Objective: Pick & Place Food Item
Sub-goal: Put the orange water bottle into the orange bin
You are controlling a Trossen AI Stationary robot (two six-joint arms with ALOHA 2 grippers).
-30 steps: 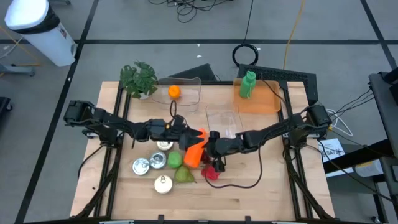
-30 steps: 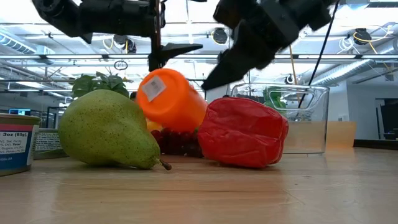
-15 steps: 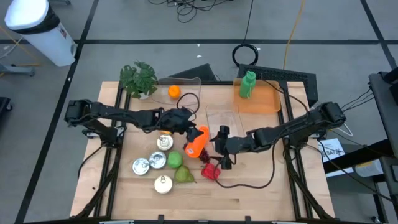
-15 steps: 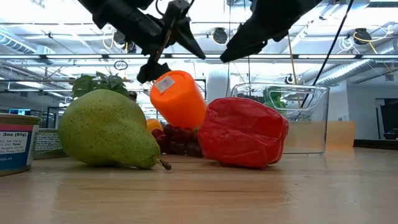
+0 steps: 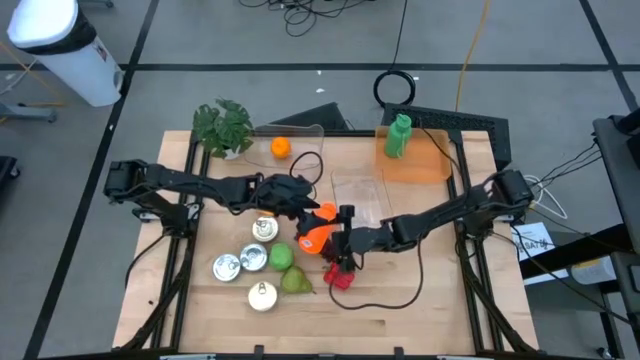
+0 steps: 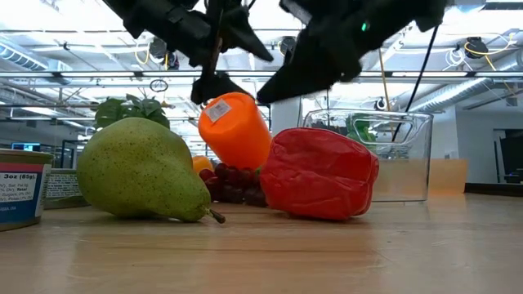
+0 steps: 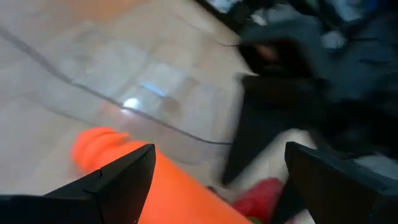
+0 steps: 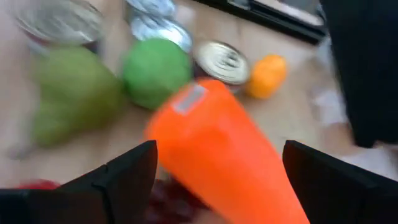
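Note:
An orange plastic carrot stands tilted at the table's middle. Its labelled thick end is up and its lower end lies on dark grapes beside a red pepper. My left gripper comes in from the left and stands open over the carrot's upper end, the carrot lying between its fingers. My right gripper comes in from the right, also open, and the carrot shows between its fingers. My left gripper has one finger right at the carrot's thick top end, slanting down from the table's left; I cannot tell whether it touches. My right gripper has its fingers on either side of the carrot, slanting down from the right; the blur hides any touch.
A green pear, a green round fruit, three cans and a white item lie near left of the carrot. Behind it stands a clear box. Further back are an orange, a plant and a green bottle.
The carrot has tipped steeper and shifted a little toward the far edge, its labelled end now up. My left gripper has turned and tipped while going down. My right gripper drew back toward the right edge, then came in again at the carrot.

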